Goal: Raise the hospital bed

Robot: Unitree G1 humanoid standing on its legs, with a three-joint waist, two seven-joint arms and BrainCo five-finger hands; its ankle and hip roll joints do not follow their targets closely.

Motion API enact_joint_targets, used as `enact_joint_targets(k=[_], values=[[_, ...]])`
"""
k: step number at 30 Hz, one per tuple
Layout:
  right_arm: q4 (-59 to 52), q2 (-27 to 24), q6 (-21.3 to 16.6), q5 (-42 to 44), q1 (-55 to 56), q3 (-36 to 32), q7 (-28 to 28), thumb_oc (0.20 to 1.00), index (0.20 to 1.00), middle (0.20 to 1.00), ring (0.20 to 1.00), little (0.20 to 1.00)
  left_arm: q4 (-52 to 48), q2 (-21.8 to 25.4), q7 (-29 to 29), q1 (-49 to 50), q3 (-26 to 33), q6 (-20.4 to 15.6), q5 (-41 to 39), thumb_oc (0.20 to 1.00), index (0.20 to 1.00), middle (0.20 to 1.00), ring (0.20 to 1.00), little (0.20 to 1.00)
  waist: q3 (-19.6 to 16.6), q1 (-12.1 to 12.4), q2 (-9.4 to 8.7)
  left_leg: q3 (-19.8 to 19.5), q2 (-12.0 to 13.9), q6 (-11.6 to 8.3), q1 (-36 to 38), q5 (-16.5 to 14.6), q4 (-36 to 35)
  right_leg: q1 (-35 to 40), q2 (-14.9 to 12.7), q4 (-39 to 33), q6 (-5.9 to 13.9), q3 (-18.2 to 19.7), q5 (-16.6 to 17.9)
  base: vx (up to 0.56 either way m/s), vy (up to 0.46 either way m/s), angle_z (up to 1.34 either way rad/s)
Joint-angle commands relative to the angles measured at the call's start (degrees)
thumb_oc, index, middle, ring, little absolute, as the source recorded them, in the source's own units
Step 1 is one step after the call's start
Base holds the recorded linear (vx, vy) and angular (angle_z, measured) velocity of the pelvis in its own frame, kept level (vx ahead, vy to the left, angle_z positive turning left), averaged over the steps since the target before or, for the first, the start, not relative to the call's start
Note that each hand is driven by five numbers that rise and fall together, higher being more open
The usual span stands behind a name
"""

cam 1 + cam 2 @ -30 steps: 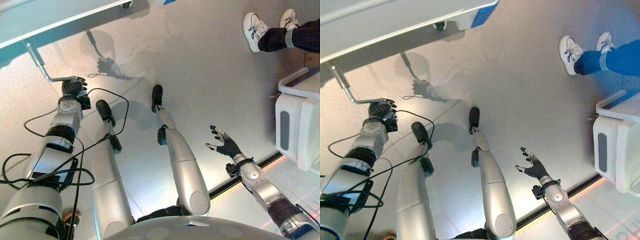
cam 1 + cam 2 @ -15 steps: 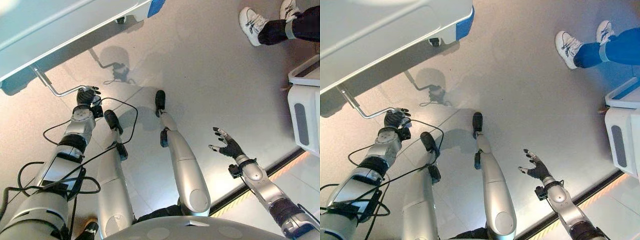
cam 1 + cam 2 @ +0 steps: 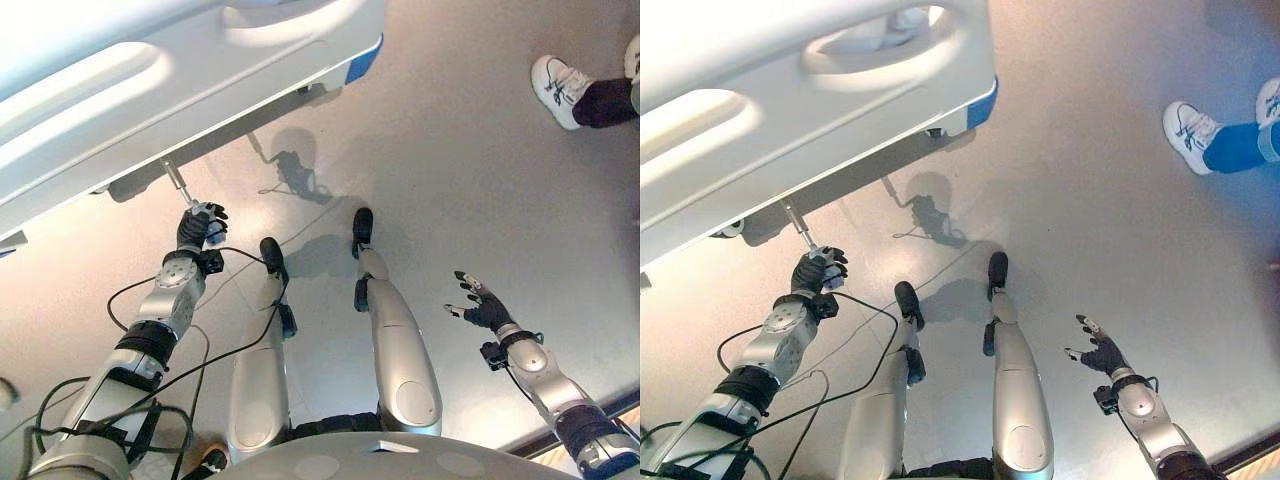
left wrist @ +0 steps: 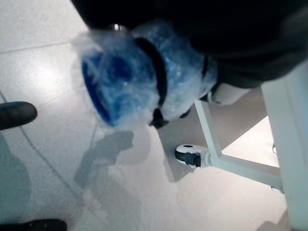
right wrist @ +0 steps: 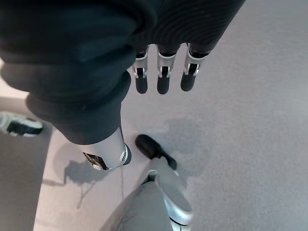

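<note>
Left hand (image 3: 200, 226): we grip the crank handle (image 4: 122, 82), fingers curled round it
Crank: shaft (image 3: 798, 226) now points steeply up from our fingers, so cranking progresses
Hospital bed (image 3: 180, 90): just above
Right hand (image 3: 1100, 352): fingers spread, idle

White bed (image 3: 820, 110) w/ blue corner; metal crank (image 3: 800, 228) under footboard.

Bed (image 3: 150, 90) ahead-left; person's shoe (image 3: 558, 90) far right.

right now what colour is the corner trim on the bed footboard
Blue, on the white footboard; clearest at its corner trim in the right eye view.
</note>
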Motion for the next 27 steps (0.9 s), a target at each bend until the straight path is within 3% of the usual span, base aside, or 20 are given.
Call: enact_joint_targets(k=[1,7,10,11,27], values=[[0.0,-2.7,0.1,-0.2,4.5,-0.4,0.1,1.0,1.0,1.0,1.0,1.0,-12.4,-1.3,-3.8,1.2,-1.5,-6.9,3.9,0.2,0.2,0.2,0.2,0.2,-4.8,-0.9,1.69,-1.1,-2.7,1.84,-5.3,0.2,2.4,0.2,3.6,3.5,1.66,-2.0,-4.8,0.01,0.0,0.1],[1.9,-1.0,0.3,-0.4,4.8,-0.6,0.4,1.0,1.0,1.0,1.0,1.0,-18.9,1.5,-5.4,6.2,1.0,-7.3,2.6,0.2,0.2,0.2,0.2,0.2,-5.8,1.3,0.78,-2.2,-3.4,2.3,-3.7,0.2,1.8,3.1,2.7,1.6,2.39,-3.3,-3.8,0.02,0.05,0.12],[1.9,-1.0,0.3,-0.4,4.8,-0.6,0.4,1.0,1.0,1.0,1.0,1.0,-18.9,1.5,-5.4,6.2,1.0,-7.3,2.6,0.2,0.2,0.2,0.2,0.2,-5.8,1.3,0.78,-2.2,-3.4,2.3,-3.7,0.2,1.8,3.1,2.7,1.6,2.39,-3.3,-3.8,0.0,0.037,0.16],[2.8,-0.4,0.5,-0.7,4.6,-0.4,0.6,1.0,1.0,1.0,1.0,1.0,-21.8,2.3,-5.4,8.8,3.4,-7.6,1.5,0.2,0.2,0.2,0.2,0.2,-6.0,2.3,0.26,-2.6,-3.7,2.45,-3.5,0.3,1.6,4.2,2.3,0.6,2.87,-4.1,-3.3,0.0,0.092,0.05],[4.6,1.4,0.3,-0.8,5.2,0.1,1.2,1.0,1.0,1.0,1.0,1.0,-23.7,5.1,-5.8,20.1,11.0,-8.0,0.6,0.2,0.2,0.2,0.2,0.2,-5.5,6.3,-2.15,-4.8,-4.8,3.13,-3.2,0.9,0.4,7.3,0.9,-2.2,4.4,-6.8,-1.8,0.01,0.066,0.11]])
